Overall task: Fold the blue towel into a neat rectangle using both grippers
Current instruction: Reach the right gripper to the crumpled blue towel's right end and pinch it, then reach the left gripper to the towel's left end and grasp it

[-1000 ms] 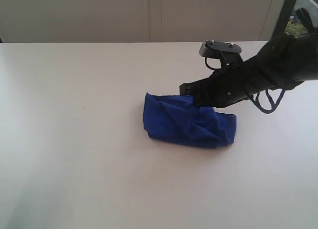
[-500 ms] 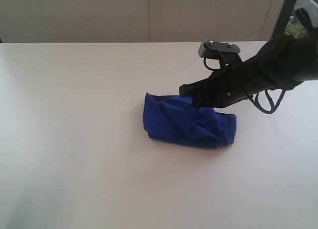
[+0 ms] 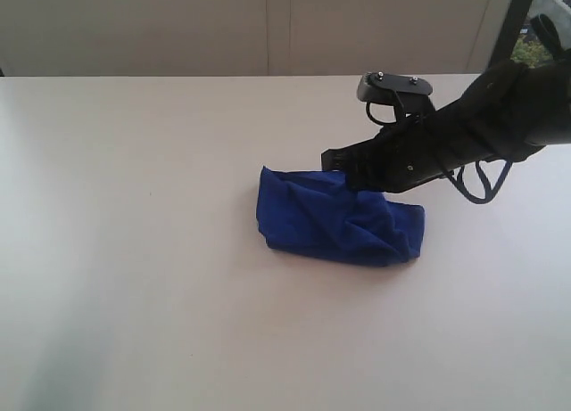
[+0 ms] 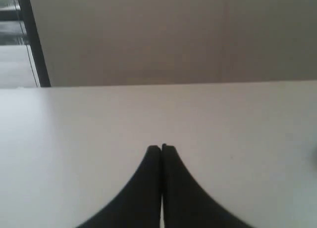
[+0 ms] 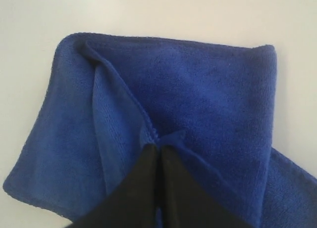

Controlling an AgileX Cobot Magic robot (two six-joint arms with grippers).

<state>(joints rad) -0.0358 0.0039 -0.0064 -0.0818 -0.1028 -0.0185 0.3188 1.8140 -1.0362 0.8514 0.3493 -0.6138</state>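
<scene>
right claw [image 3: 336, 160] is pinching shut on a puckered fold of the blue towel [image 3: 335, 219] | blue towel is lying bunched mid-desk [image 3: 134, 215], touching the claw tips at its far edge | left claw [image 4: 161, 148] is hanging over the desk, jaws pressed together

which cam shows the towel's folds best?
Right wrist view: the towel fills most of the frame, creases and hems sharp, right gripper shut on a pucker. Exterior shows it small, rumpled, arm over its far edge. Left wrist shows only table, no towel.
</scene>
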